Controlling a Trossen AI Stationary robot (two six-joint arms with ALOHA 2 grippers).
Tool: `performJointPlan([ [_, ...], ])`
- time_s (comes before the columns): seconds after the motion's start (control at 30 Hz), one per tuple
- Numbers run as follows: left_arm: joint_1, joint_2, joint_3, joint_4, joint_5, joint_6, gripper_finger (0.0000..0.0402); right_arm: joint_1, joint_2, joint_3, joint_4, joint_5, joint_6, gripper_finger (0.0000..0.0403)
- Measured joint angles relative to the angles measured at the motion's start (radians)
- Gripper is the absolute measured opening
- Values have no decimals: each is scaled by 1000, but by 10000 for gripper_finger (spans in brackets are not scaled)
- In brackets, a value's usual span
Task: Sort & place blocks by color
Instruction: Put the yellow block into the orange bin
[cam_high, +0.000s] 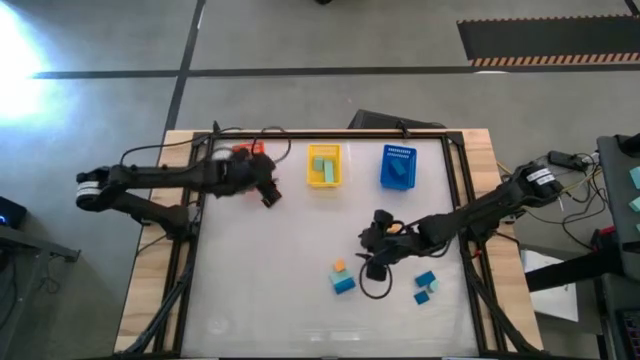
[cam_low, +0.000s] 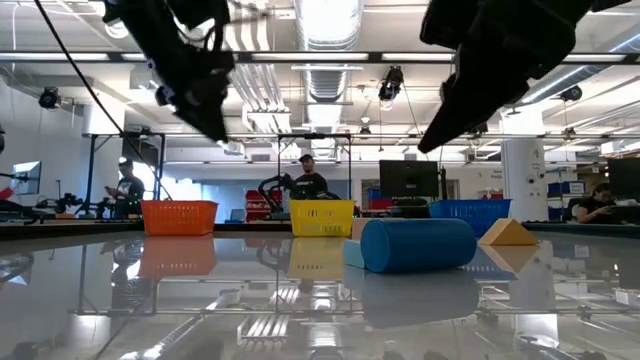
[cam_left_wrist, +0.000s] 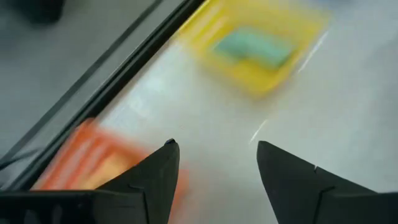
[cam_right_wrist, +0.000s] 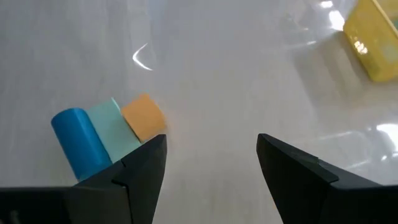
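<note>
Nearby, blue cylinder block (cam_right_wrist: 78, 144), pale teal block (cam_right_wrist: 114, 131), orange block (cam_right_wrist: 143, 116) touching, both pincers open, empty.

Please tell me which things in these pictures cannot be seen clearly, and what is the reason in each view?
- Orange bin: high view, the left arm covers most of it, contents hidden.
- Yellow bin: left wrist view, blurred; the teal piece inside has no clear shape.
- Blue block: right wrist view, the right gripper's finger cuts off its near end.
- Blue bin: low view, its wall hides the contents.
</note>
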Motion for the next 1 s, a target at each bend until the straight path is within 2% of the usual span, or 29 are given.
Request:
performJointPlan([
  [0.17, -158, -13, -58, 256, -4, -6, 199, 0, 65, 83, -4, -42, -85, 240],
  [0.37, -268, -12, -105, 488, -7, -6, 199, 0, 122, 181, -22, -134, -162, 240],
  [0.5, -311, -12, -104, 524, -9, -7, 199, 0, 156, 237, -76, -183, -180, 240],
  [0.67, -338, -12, -102, 548, -10, -6, 199, 0, 206, 300, -180, -184, -180, 240],
  [1.0, -340, -11, -102, 553, -10, 29, 199, -4, 313, 343, -179, -184, -239, 240],
])
